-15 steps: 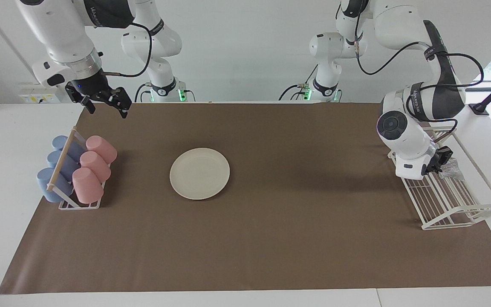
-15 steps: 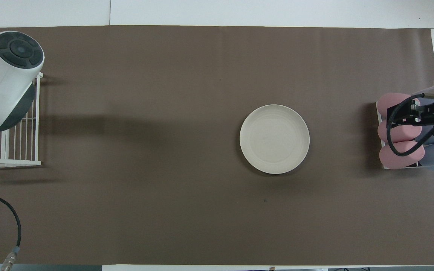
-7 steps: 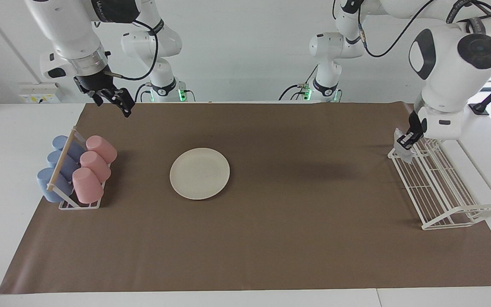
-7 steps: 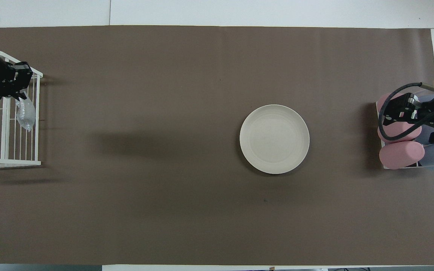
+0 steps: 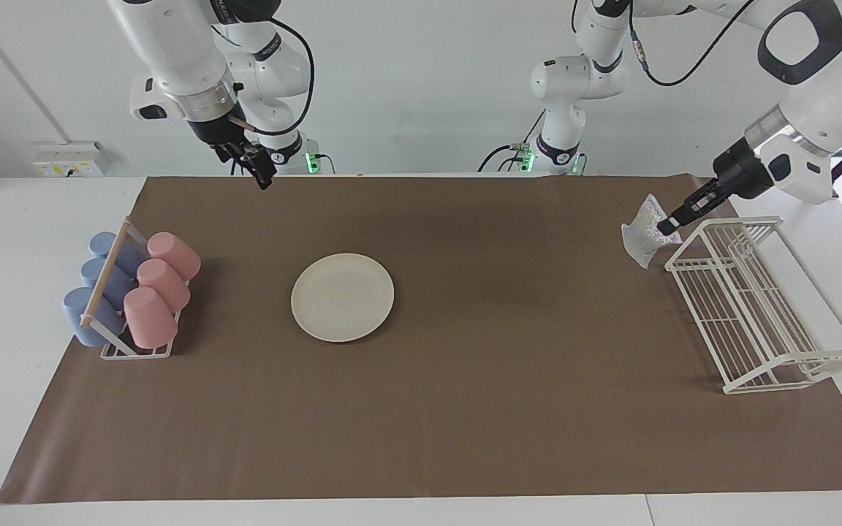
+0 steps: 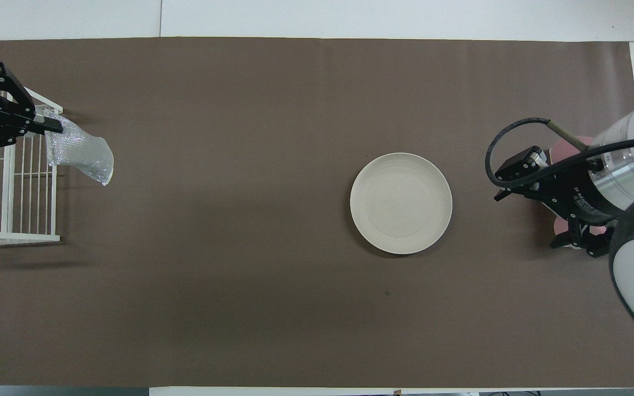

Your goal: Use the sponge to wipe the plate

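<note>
The cups (image 5: pixel 132 291) sit racked at the bench's nine o'clock edge in the facing view, out of the wiping area. The right gripper (image 5: pixel 254 166) hangs above the mat (image 5: pixel 465 409) at eleven o'clock; its jaws are open. The plate (image 5: pixel 343 297) lies flat mid-mat, ready for wiping. At three o'clock the left gripper (image 5: pixel 668 225) pinches the sponge (image 5: pixel 643 238), dangling clear of the rack (image 5: pixel 764 314), apparently for carrying to the plate.

- The left gripper (image 5: pixel 671 225) is raised in the air at the left arm's end of the bench, its jaws closed on a corner of the sponge (image 5: pixel 641 235), which hangs below.
- The right gripper (image 5: pixel 259 169) hangs high near the cup rack, wrist pointing down.
</note>
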Motion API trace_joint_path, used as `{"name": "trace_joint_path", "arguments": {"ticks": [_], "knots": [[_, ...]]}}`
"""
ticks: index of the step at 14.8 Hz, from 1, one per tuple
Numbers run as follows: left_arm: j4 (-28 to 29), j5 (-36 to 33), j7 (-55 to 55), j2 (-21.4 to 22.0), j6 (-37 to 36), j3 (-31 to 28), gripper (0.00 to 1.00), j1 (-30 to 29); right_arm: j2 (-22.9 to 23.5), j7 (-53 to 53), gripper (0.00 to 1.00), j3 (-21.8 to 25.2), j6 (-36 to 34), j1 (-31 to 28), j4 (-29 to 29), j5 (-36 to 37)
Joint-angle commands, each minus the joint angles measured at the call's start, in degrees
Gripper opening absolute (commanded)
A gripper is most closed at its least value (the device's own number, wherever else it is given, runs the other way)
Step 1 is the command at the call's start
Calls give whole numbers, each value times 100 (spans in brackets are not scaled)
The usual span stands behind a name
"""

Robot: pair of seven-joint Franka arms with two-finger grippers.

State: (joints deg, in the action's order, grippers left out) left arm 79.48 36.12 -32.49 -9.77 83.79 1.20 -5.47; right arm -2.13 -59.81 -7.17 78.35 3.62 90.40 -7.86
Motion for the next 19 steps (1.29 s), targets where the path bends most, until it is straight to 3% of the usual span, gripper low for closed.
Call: {"name": "trace_joint_path", "arguments": {"ticks": [1, 4, 6, 10, 13, 19], "knots": [[1758, 1182, 566, 939, 688, 12, 0, -16, -103, -977, 100, -284, 285, -28, 91, -443], [3315, 2282, 1663, 1678, 1227, 46, 0, 98, -418, -1899, 100, -531, 1179, 164, 809, -891], [3845, 2723, 2298, 1803, 1236, 47, 0, 352, -490, -2603, 100, -532, 1463, 489, 970, -1129], [4566, 3514, 3466, 1829, 1157, 55, 0, 529, -455, -3080, 100, -532, 2340, 938, 1172, -1174], [5006, 4182, 4153, 1873, 1210, 56, 0, 766, -315, -4132, 100, -549, 2974, 1201, 1155, -1183], [5306, 4957, 4242, 1970, 1675, 56, 0, 1206, 46, -5532, 100, -575, 3028, 1931, 1094, -1201]]}}
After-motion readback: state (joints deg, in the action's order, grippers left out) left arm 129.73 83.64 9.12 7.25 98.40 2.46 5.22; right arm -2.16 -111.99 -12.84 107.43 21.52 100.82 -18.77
